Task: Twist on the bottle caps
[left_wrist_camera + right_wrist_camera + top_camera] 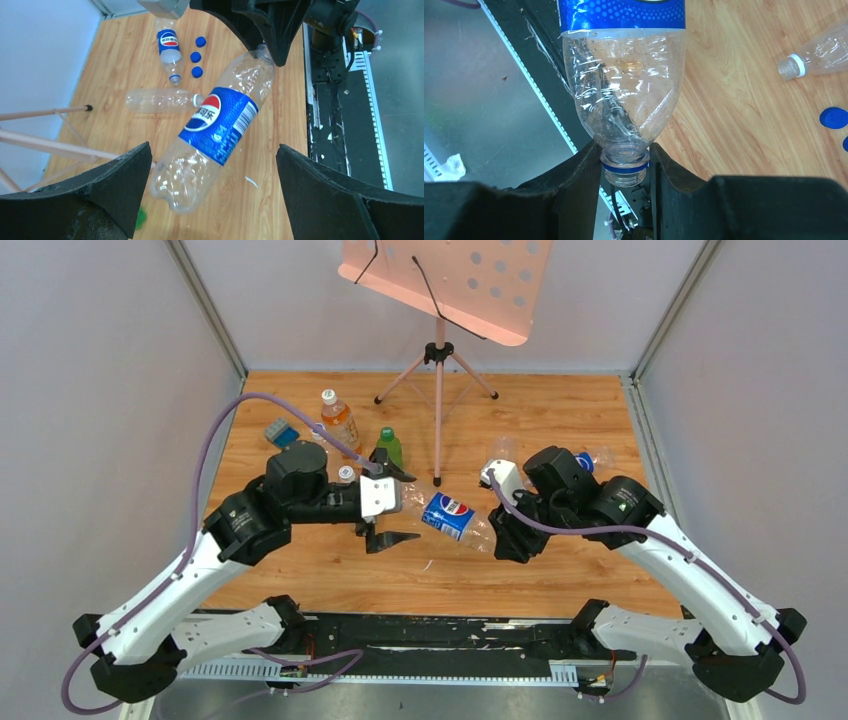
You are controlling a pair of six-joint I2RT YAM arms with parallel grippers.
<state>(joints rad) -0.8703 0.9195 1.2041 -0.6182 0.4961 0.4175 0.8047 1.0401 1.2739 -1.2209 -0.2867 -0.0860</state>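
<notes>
A clear Pepsi bottle (452, 516) with a blue label hangs tilted above the table between both arms. My right gripper (625, 161) is shut on its open, capless neck (625, 169), just under the blue ring. My left gripper (214, 165) is open, its jaws wide on either side of the bottle's base (185, 180) without touching it. Three blue caps (196, 57) lie on the wood beyond the bottle. Two blue caps (834, 118) also show in the right wrist view.
A second Pepsi bottle (169, 47) and a clear bottle (160, 100) with a white neck lie near the caps. An orange drink bottle (338, 418), a green bottle (389, 445) and a blue-grey block (281, 432) stand at the back left. A music stand tripod (438, 360) stands at the back centre.
</notes>
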